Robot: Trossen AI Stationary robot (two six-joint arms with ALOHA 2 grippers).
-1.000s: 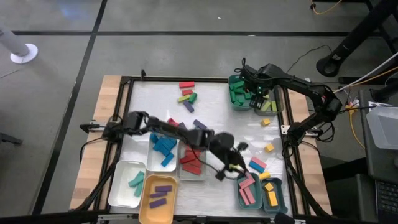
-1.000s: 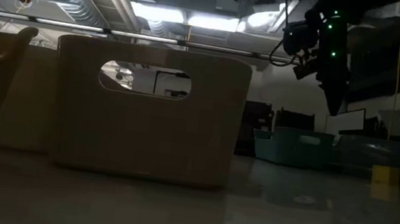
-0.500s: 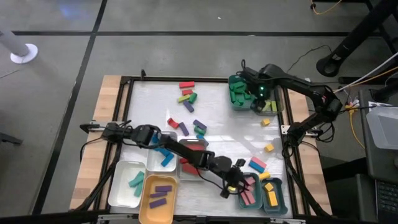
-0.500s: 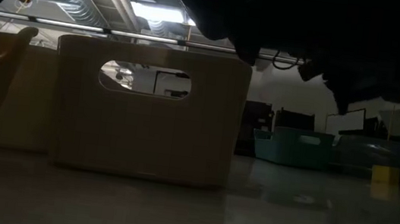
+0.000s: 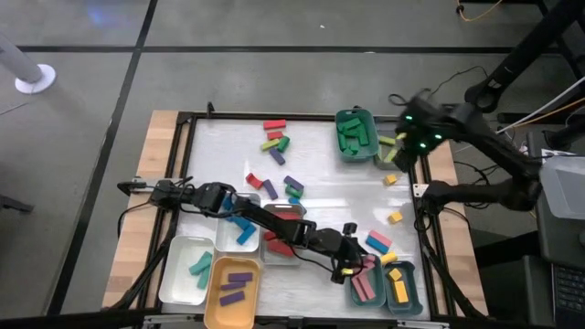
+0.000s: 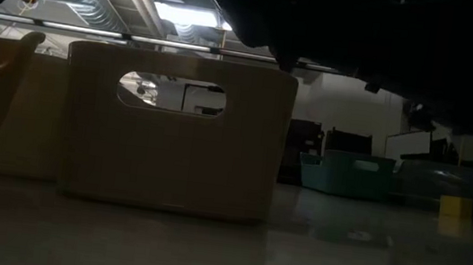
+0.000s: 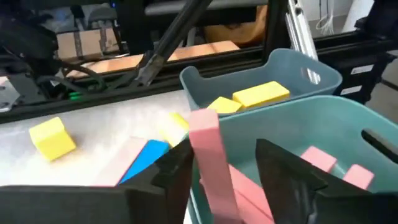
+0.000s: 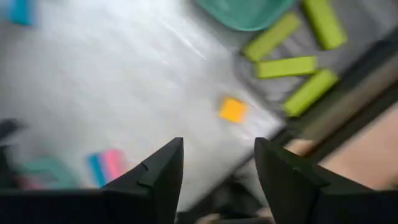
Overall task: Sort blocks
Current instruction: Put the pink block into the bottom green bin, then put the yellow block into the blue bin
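Note:
My left gripper (image 5: 351, 266) (image 7: 227, 155) reaches low over the teal tray (image 5: 366, 294) (image 7: 348, 118) of pink blocks at the near right, and it is open. A pink block (image 7: 208, 165) stands on end between its fingers, inside the tray's rim. Beside it a second teal tray (image 5: 400, 285) (image 7: 292, 65) holds yellow blocks. My right gripper (image 5: 409, 137) (image 8: 217, 146) hangs open and empty, high over the far right corner. Below it are lime blocks (image 8: 286, 65) and the green tray (image 5: 355, 132). My left gripper has the upright pink block between its open fingers, close beside one finger (image 7: 177, 171). I cannot tell whether that finger touches the block. The block's lower end is hidden behind the fingers.
Near left stand a white tray (image 5: 183, 270) with teal blocks, an orange tray (image 5: 233, 292) with purple ones, and trays of blue (image 5: 239, 228) and red (image 5: 283, 239). Loose blocks lie mid-table (image 5: 274, 144), with yellow ones (image 5: 395, 217) and a pink-and-blue pair (image 5: 377, 241) toward the right.
My left gripper has gone down and toward the table's near edge, ending low over the teal tray of pink blocks. My right gripper has risen and swung from over the green tray toward the table's right edge, turning as it went.

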